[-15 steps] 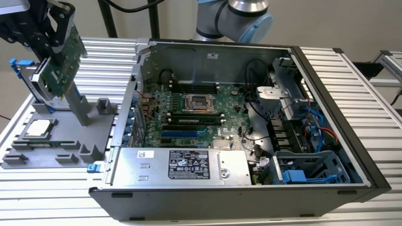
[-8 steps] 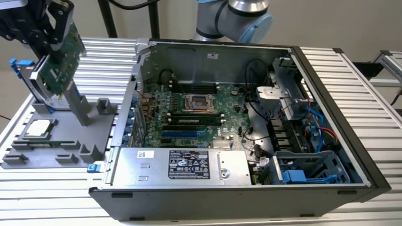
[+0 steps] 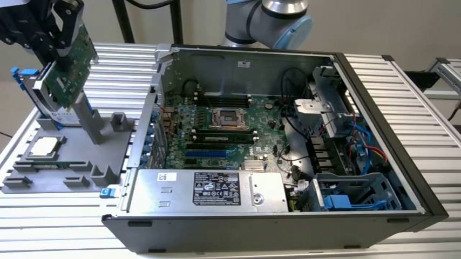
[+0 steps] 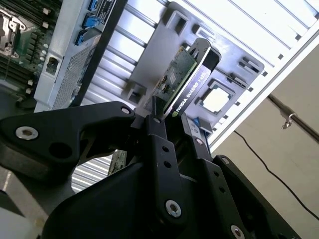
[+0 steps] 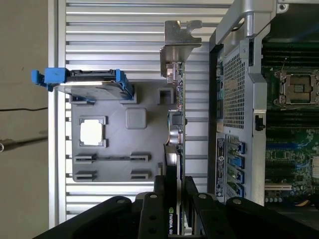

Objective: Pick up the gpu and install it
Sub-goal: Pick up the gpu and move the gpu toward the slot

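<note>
The end effector (image 3: 61, 39) is clamped on the gpu (image 3: 78, 58), one black finger on each face of the card, at the exterior view's far left. The card hangs edge-down and tilted, green board facing the open computer case (image 3: 216, 62), over the grey fixture tray (image 3: 43, 175) on the slatted table (image 3: 122, 70).

In the first wrist view the gpu (image 5: 175, 124) shows edge-on, a thin line from the end effector (image 5: 174, 186) out to its silver end bracket (image 5: 179, 40). It runs along the tray (image 5: 114, 144) edge nearest the case, in the narrow strip between the tray and the case wall (image 5: 239, 99). On the card's other side the blue-framed hard drive (image 5: 92, 79) stands in its slot in the tray, near the card but apart from it. The square CPU chip (image 5: 92, 132) lies flat in its pocket, farther off.

In the second wrist view the fingers (image 4: 159, 134) grip the near end of the gpu (image 4: 182, 74), with the tray (image 4: 164, 30) and chip (image 4: 215, 99) beyond it.

In the exterior view the hard drive (image 3: 47, 102) overlaps the card's lower end, so the gap between them cannot be judged there. The case lies open on top, with the motherboard (image 3: 230, 135) exposed and the power supply (image 3: 209, 189) along the case's near edge. The space above the case rim is open.
</note>
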Controlling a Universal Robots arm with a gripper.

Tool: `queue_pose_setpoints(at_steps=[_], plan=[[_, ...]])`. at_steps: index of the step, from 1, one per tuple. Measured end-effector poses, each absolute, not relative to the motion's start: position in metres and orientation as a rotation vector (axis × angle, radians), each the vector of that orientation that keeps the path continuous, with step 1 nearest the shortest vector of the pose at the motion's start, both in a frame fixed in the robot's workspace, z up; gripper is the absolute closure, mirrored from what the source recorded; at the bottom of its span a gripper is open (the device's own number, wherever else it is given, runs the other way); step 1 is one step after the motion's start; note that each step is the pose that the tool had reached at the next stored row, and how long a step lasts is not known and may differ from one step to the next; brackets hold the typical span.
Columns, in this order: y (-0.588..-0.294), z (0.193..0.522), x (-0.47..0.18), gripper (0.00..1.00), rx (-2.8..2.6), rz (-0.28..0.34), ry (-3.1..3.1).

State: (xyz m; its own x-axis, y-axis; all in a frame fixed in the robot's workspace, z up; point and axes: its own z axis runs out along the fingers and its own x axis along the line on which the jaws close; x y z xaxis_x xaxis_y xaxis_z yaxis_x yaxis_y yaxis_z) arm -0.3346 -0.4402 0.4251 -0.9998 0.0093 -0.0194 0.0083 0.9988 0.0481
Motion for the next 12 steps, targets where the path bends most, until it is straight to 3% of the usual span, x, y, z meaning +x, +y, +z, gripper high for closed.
queue_pose_setpoints(at_steps=[12], plan=[[-0.4401, 0.4252, -0.3252, 1.00, 0.014, 0.075, 3.121]])
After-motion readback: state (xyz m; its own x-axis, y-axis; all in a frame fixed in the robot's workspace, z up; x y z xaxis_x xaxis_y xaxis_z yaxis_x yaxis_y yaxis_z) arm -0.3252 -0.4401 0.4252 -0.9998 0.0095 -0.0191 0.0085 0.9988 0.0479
